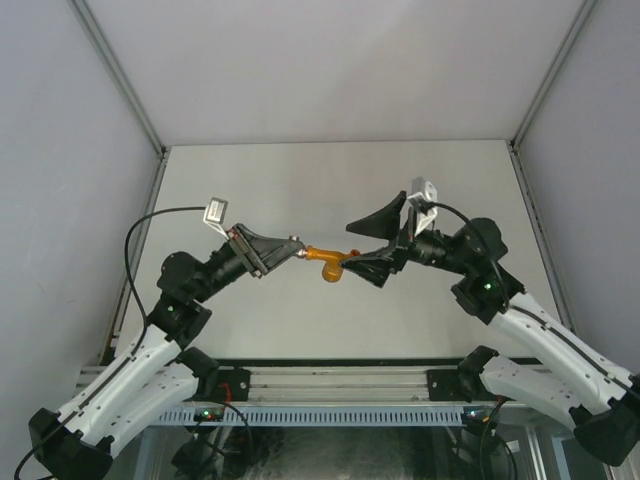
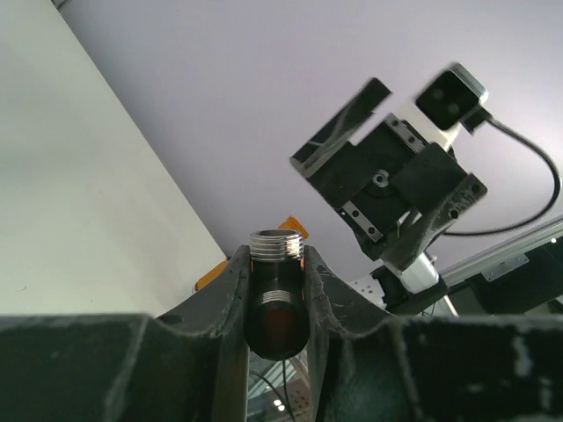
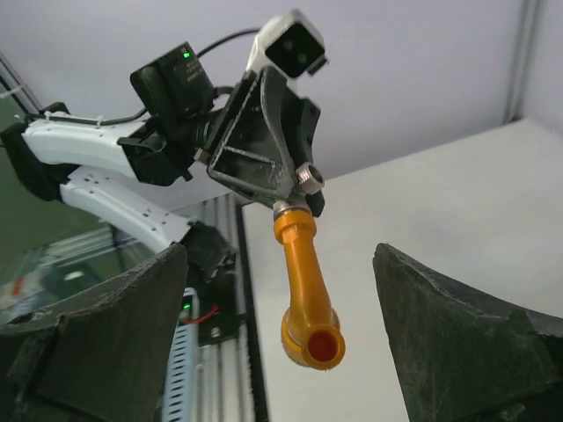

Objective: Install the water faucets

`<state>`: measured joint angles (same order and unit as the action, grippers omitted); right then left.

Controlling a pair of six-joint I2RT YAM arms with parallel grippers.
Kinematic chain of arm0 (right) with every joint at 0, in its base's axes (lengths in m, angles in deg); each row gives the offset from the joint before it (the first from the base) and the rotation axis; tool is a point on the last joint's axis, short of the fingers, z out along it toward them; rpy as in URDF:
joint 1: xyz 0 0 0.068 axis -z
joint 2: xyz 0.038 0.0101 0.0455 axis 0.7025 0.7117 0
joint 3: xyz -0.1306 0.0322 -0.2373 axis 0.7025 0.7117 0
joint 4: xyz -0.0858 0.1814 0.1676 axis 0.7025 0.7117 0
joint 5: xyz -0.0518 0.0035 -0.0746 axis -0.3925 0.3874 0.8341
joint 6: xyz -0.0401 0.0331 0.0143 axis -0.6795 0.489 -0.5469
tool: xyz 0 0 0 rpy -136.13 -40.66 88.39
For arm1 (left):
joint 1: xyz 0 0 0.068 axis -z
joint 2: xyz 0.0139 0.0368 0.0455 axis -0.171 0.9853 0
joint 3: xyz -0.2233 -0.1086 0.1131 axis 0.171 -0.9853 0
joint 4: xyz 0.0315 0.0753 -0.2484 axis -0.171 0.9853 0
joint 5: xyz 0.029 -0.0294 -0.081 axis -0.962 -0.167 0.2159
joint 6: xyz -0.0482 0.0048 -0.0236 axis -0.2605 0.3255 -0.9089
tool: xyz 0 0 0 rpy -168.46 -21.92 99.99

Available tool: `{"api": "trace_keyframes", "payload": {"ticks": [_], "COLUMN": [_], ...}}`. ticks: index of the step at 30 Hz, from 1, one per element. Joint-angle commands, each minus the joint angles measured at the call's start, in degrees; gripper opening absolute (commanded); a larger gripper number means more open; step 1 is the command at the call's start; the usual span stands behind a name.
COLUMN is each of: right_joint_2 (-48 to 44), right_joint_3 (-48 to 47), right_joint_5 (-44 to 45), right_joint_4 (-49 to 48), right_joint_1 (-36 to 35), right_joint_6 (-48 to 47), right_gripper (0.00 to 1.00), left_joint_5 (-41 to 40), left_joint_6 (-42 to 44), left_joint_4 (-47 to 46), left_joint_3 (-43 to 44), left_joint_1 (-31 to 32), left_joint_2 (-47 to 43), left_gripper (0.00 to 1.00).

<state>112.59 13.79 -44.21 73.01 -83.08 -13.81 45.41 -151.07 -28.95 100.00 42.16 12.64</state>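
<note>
The orange-yellow water faucet (image 1: 325, 263) hangs in the air over the table's middle, between my two grippers. Its threaded end sits in a grey metal pipe fitting (image 2: 276, 247). My left gripper (image 1: 297, 246) is shut on that fitting (image 3: 309, 179), and the left wrist view (image 2: 276, 257) shows the thread sticking out past the jaws. My right gripper (image 1: 350, 246) is open. In the right wrist view (image 3: 280, 255) the faucet (image 3: 303, 277) points its open spout at the camera, between the fingers (image 3: 114, 334) with a gap on each side. The knob is not clearly visible.
The white table top (image 1: 330, 180) lies inside grey side walls. An aluminium rail with cables (image 1: 330, 385) runs along the near edge between the arm bases. The right arm's wrist and camera (image 2: 396, 176) face the left gripper closely.
</note>
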Motion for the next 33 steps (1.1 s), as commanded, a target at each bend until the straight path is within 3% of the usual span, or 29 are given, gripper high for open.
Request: {"api": "trace_keyframes", "payload": {"ticks": [1,15,22,25,33], "right_joint_2": [3.94,12.5,14.28,15.41,16.06], "right_joint_3": [-2.35,-2.45,-2.34,-2.34,-0.87], "right_joint_5": [-3.43,-11.8,-10.88,-11.56,-11.13], "right_joint_4": [-2.0,-7.85,-7.8,-10.05,-14.08], "right_joint_1": [0.36,0.49,0.16,0.14,0.31], "right_joint_6": [13.7,21.81,22.18,24.69,28.78], "right_gripper": [0.85,0.74,0.59,0.43,0.23], "left_joint_5": [2.61,3.61,3.09,3.32,3.26], "left_joint_6": [2.27,2.21,0.19,0.24,0.63], "left_joint_4": [-5.92,-9.95,-13.32,-13.7,-13.8], "left_joint_3": [3.65,2.28,1.26,1.07,0.32], "left_joint_1": [0.25,0.29,0.3,0.29,0.3], "left_joint_2": [-0.12,0.6,2.09,2.44,2.42], "left_gripper": [0.0,0.0,0.0,0.0,0.0]}}
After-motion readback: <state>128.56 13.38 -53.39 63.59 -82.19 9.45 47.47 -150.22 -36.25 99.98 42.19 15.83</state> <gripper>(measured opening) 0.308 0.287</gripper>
